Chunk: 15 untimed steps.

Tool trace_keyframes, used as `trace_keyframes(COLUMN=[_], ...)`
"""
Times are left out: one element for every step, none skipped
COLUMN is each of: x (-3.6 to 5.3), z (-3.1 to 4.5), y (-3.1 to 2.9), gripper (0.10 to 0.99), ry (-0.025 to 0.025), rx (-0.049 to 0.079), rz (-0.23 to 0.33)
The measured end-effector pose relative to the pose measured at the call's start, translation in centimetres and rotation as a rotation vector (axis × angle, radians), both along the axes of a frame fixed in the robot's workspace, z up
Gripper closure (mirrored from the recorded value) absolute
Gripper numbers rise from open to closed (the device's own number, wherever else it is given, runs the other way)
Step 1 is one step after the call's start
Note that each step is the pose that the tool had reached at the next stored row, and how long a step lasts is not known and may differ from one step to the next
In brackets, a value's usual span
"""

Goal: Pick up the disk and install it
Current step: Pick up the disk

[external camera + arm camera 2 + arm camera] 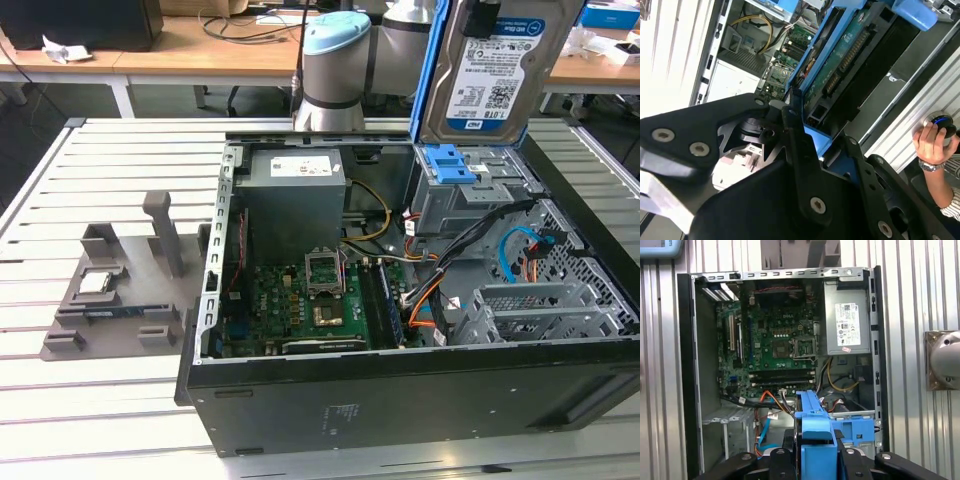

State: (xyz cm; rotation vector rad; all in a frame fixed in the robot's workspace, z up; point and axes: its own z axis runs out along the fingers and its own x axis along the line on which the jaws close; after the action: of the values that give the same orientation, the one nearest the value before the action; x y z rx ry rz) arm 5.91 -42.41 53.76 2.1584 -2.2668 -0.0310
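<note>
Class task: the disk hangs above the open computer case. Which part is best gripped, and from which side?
Probably grip the disk at its top short end, from above, as the gripper does now: jaws shut across the thin, blue-framed slab. It hangs upright, leaving its lower end free above the drive cage.

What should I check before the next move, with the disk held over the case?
1. Grip: ok; the claw is shut on the disk.
2. Disk raised above the case: ok; held upright.
3. Slot of the cage free: cannot tell; a blue piece sits on top.
4. Cables off the cage: cannot tell; a black cable runs close by.
5. Person's hand outside the case: ok.
</note>
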Motion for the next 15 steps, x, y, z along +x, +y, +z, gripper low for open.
trace_keyframes(x=[0.0, 0.01, 0.02, 0.03, 0.04, 0.04, 0.05, 0.06, 0.06, 0.08, 0.08, 0.09, 0.09, 0.1, 0.11], z=[0.0, -0.01, -0.02, -0.02, -0.02, -0.02, -0.02, -0.02, -0.02, -0.03, -0.03, -0.03, -0.03, -0.03, -0.03], y=[-0.2, -0.6, -1.11, -1.35, -1.59, -1.8, -2.12, -2.34, -2.57, -2.99, -3.33, -3.53, -3.73, -3.97, -4.17], gripper=[0.718, 0.718, 0.718, 0.718, 0.718, 0.718, 0.718, 0.718, 0.718, 0.718, 0.718, 0.718, 0.718, 0.718, 0.718], ry=[0.0, 0.0, 0.0, 0.0, 0.0, 0.0001, 0.0, 0.0001, 0.0, 0.0, 0.0, 0.0, 0.0001, 0.0, 0.0], rx=[0.0, -0.001, -0.001, -0.001, -0.002, -0.002, -0.003, -0.004, -0.004, -0.006, -0.006, -0.007, -0.008, -0.008, -0.009], rz=[0.0, 0.0, 0.0, 0.0, 0.0, 0.0, -0.001, -0.001, -0.001, -0.001, -0.001, -0.001, -0.002, -0.002, -0.002])
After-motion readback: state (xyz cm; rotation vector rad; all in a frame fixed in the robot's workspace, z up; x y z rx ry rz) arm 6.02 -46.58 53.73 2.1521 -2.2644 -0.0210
